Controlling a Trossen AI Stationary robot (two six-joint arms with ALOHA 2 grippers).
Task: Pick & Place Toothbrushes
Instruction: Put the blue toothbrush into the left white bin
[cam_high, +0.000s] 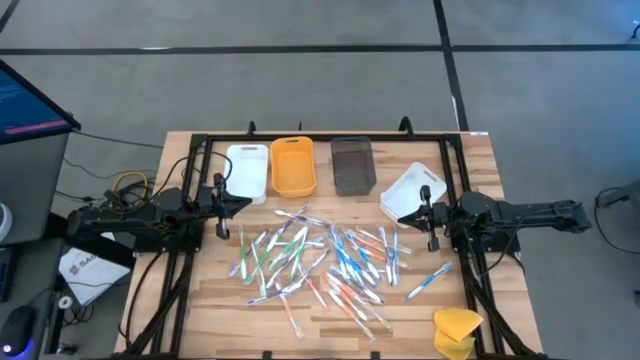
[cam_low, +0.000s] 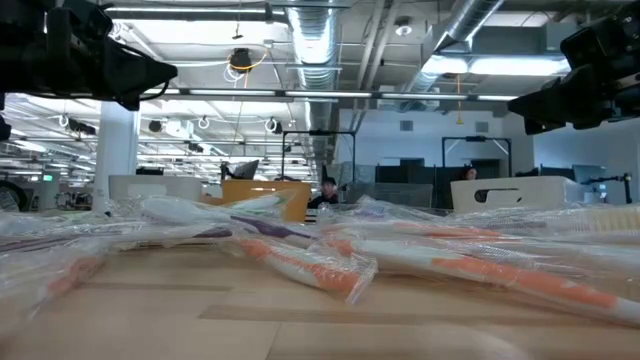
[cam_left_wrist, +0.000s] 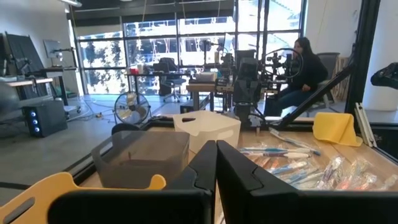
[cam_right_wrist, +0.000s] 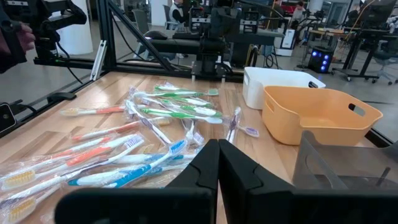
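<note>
Pale wooden tabletop (cam_high: 215, 300) carries my scattered heap of thin, plastic-wrapped toothbrushes (cam_high: 320, 262) between my left hand (cam_high: 221, 208) and right hand (cam_high: 429, 215), both pressed together and empty; they look light and slippery, best pinched mid-handle.

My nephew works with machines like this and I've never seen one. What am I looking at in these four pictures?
Two dark robot arms sit at a wooden table. One picture looks straight down, one looks level across the tabletop, and two come from cameras on each arm's wrist. The left gripper and the right gripper wait at opposite sides, both shut and holding nothing. Between them lies a scatter of wrapped toothbrushes. Along the far edge stand a white tray, an orange tray and a brown tray; another white tray sits by the right arm. A yellow lump lies at the near corner.
</note>
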